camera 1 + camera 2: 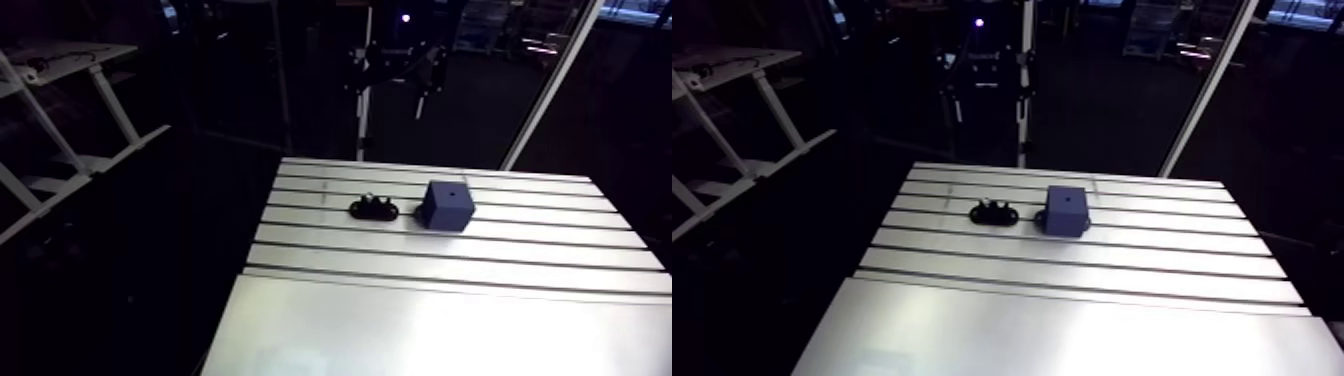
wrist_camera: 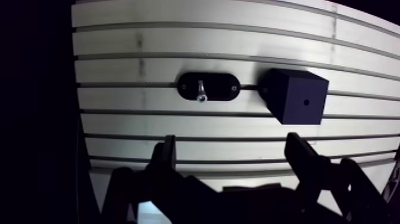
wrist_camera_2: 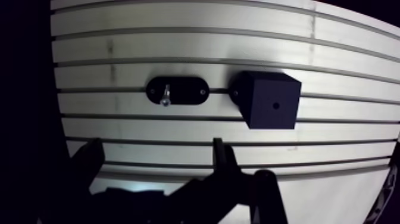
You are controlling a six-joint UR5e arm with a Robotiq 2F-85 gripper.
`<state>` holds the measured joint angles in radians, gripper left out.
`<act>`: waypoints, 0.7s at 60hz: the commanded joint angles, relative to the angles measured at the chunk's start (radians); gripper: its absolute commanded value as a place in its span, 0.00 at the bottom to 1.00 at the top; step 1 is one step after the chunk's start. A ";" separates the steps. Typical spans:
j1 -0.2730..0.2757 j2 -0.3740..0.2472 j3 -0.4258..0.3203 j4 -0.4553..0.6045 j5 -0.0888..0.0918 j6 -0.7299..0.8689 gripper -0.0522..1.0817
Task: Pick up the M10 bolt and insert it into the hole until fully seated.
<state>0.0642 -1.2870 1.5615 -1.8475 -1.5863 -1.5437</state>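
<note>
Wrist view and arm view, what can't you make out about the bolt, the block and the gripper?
The bolt: too small in both views to read its thread or size; in the arm view just a bump on the holder.
The hole in the block: dark inside, depth unreadable.
The gripper: only dim in the arm view; in the wrist view open, its base cut off by the frame edge.

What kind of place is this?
Likely a robot test bench in a lab: a slotted aluminium table, a bolt in a black holder, a dark block with a hole, and the open tool above.
</note>
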 commanded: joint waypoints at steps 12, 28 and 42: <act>0.002 0.036 0.082 -0.138 0.001 0.039 0.07; 0.002 0.050 0.099 -0.140 0.011 0.043 0.28; 0.002 0.067 0.117 -0.140 0.010 0.043 0.43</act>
<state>0.0658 -1.2355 1.6644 -1.9862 -1.5773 -1.5008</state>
